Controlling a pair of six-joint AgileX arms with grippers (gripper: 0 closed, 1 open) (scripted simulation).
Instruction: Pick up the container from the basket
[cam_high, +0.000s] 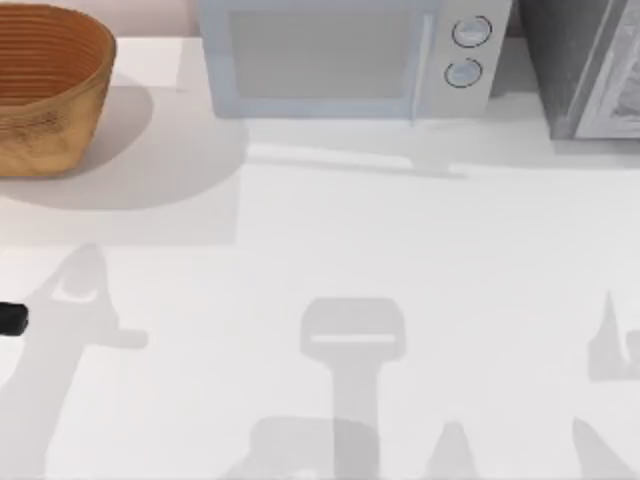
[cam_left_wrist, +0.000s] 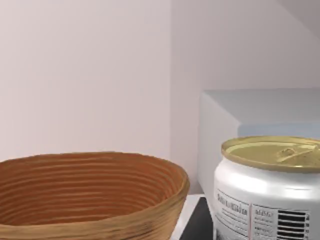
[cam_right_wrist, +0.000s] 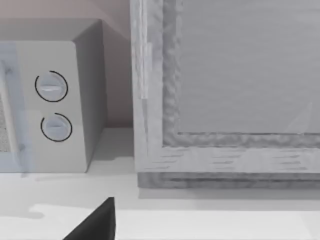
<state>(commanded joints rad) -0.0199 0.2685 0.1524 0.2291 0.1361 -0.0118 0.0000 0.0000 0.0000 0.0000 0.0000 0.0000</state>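
Your left gripper (cam_high: 10, 318) is sitting at the surface's (cam_high: 400, 260) left edge. The can (cam_left_wrist: 267, 187) is hanging close before the left wrist, outside the basket (cam_left_wrist: 90, 192) and level with its rim, so presumably held. Fingers' state: cannot tell. The right arm is idling.

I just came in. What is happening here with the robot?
The small white can with a gold top is outside the large orange-brown woven basket. In the left wrist view it sits close to the camera, beside the basket, so the left gripper, at the table's left edge, probably carries it. The right gripper idles facing the grey cabinet.
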